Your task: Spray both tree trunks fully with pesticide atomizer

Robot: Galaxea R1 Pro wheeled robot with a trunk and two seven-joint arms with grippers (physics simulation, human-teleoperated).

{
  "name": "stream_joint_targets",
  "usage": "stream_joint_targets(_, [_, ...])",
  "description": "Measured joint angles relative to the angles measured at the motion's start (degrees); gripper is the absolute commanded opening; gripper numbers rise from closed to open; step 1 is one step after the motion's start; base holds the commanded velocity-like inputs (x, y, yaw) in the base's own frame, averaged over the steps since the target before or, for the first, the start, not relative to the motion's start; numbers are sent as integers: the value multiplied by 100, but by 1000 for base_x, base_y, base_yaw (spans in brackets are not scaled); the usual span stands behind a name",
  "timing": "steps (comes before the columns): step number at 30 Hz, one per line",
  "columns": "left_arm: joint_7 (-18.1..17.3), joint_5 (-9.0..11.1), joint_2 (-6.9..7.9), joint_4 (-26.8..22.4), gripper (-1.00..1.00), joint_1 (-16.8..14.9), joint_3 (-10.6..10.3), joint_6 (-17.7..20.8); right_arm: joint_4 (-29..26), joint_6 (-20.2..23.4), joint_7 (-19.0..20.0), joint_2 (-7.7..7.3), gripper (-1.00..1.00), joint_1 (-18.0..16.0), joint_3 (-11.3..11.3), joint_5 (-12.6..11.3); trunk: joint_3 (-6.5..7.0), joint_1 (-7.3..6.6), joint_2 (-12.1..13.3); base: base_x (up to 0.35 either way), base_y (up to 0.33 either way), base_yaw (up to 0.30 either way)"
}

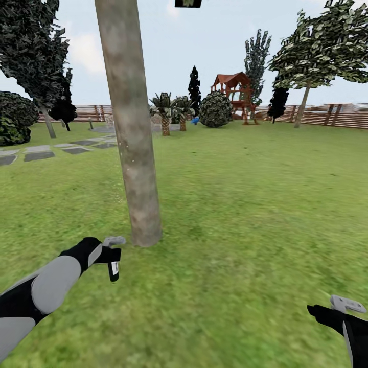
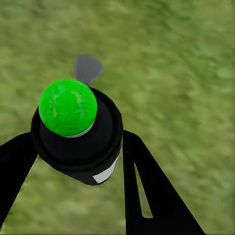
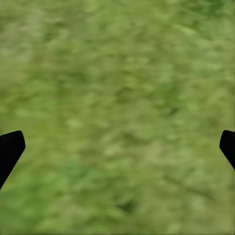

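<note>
A thick grey-brown tree trunk (image 1: 132, 128) rises from the grass floor (image 1: 245, 214) just left of centre, with its leaves above the frame. Low at the left my left gripper (image 1: 113, 258) is shut on the pesticide atomizer (image 1: 113, 271), a small black can with a pale label that hangs downward, a short way left of the trunk's base. In the left wrist view the atomizer (image 2: 78, 147) shows a bright green round top between the black fingers (image 2: 147, 191) of the left gripper (image 2: 81, 164). My right gripper (image 1: 347, 306) hovers over grass at the lower right; its jaws stand wide apart around nothing (image 3: 117, 147).
Grey stone paving (image 1: 38, 153) lies at the left. Far off stand palms (image 1: 164, 110), a round bush (image 1: 215, 109), a red play structure (image 1: 236, 92), dark conifers and a leaning leafy tree (image 1: 304, 102). A brown slatted fence (image 1: 332, 116) closes the lawn.
</note>
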Motion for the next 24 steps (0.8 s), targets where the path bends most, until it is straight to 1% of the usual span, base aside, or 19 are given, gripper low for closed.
stream_joint_targets(1, [5,-3,-2,-120,-100,-1,-2,66,-2,0,0,0,100,0,1,0,0,0,0,2,-5,2])
stream_joint_targets(2, [9,-10,-6,-321,-100,-3,-8,226,-4,0,0,0,100,0,0,0,0,0,0,1,-3,1])
stream_joint_targets(3, [9,-24,-11,-654,-100,-4,-15,554,-4,0,2,-2,100,0,-1,0,1,0,0,0,-1,0])
stream_joint_targets(4, [4,-16,-52,-1155,-100,-4,-18,1068,-5,0,4,-6,100,0,-1,0,1,-1,0,0,0,0])
stream_joint_targets(5, [0,-13,-90,-1521,-100,-3,-22,1381,-3,0,6,-7,100,0,-1,0,1,-1,0,0,0,0])
stream_joint_targets(6, [-4,-4,-113,-1770,-100,-6,-27,1579,-2,0,8,-8,100,0,-1,0,1,0,0,0,0,0])
stream_joint_targets(7, [-6,5,-141,-1902,-100,-14,-30,1685,-4,0,8,-8,100,0,-1,0,0,0,0,0,0,0])
stream_joint_targets(9, [-12,9,-194,-2010,-100,-39,-33,1779,-5,0,11,-9,100,1,-1,0,0,0,0,0,0,0])
stream_joint_targets(13, [-17,22,-371,-2042,-100,-50,-40,1818,-3,0,15,-9,100,0,-1,0,0,0,0,0,0,-2])
stream_joint_targets(15, [-19,-8,-397,-2045,-100,-56,-45,1933,-3,0,11,-9,100,0,-1,-1,0,0,0,0,0,-96])
stream_joint_targets(17, [-24,-19,-396,-2051,-100,-62,-50,2078,-2,1,16,-9,100,3,-2,-1,0,0,0,0,0,-211])
stream_joint_targets(19, [-24,-20,-387,-2053,-100,-67,-52,2127,-2,1,20,-9,100,2,-2,-1,0,0,0,0,0,-247])
stream_joint_targets(22, [-29,-39,-313,-2061,-100,-77,-65,2153,-1,2,26,-9,100,1,-1,-1,0,0,0,0,0,-190])
stream_joint_targets(23, [-31,-20,-294,-2063,-100,-105,-65,2158,-3,1,26,-9,100,1,-1,-1,0,0,0,0,0,-67])
stream_joint_targets(24, [-32,-18,-267,-2061,-100,-196,-67,2160,-3,1,26,-9,100,0,-1,-2,1,0,0,0,0,-34])
